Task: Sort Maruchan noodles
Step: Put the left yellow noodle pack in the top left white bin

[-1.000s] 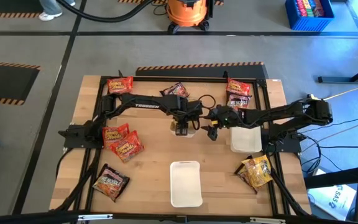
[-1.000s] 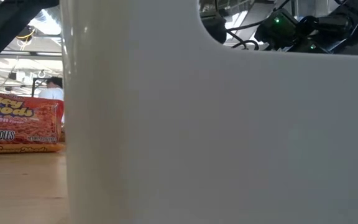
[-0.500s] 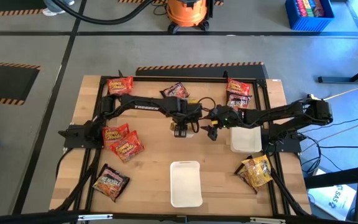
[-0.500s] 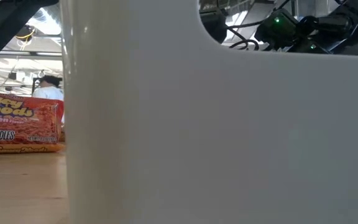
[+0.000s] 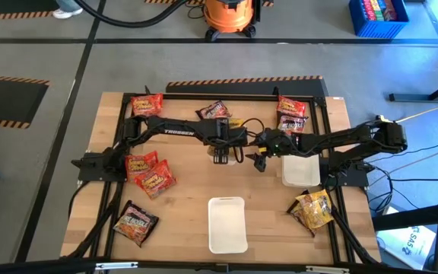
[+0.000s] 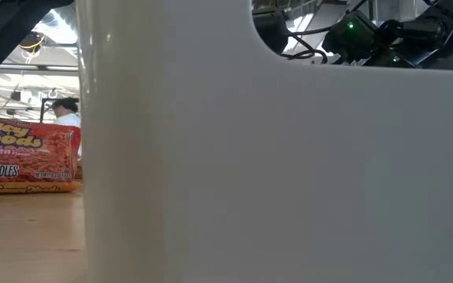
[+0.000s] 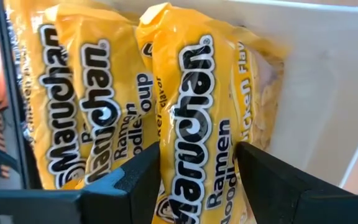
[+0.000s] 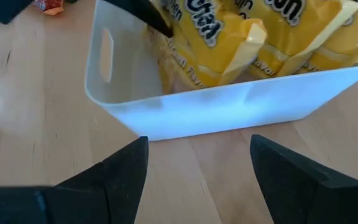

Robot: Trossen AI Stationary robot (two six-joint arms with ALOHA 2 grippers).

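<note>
Everything's sitting on a light wooden table (image 5: 188,198) with a black frame, parked on a grey floor with hazard-striped tape, an orange shop vac (image 5: 227,17) behind it and a blue crate (image 5: 379,17) off in the far right corner. Ramen packets are lying all over: red ones (image 5: 149,173) near the left edge, a dark maroon one (image 5: 134,221) at the front left, a couple more red/maroon ones (image 5: 291,113) at the back right, and a yellow one (image 5: 314,209) at the front right. The left gripper (image 5: 222,157) is hanging over the middle of the table, and its wrist cam is showing what the overhead can't: it's reaching into a white bin (image 7: 328,93) packed with yellow Maruchan packets (image 7: 197,130), fingers (image 7: 140,180) spread apart with one packet sitting right between them, though I can't tell if they're actually touching it. The right gripper (image 5: 259,162) is hovering just beside it, fingers (image 8: 120,174) wide apart over bare wood, looking at that same white bin's wall from outside with the yellow packets poking up. An empty white tray (image 5: 227,224) is sitting front centre, and it's basically blocking the whole low view, which only catches a red noodle packet (image 6: 23,155), parts of the robot's arms and a person (image 6: 64,112) way back in the room.
</note>
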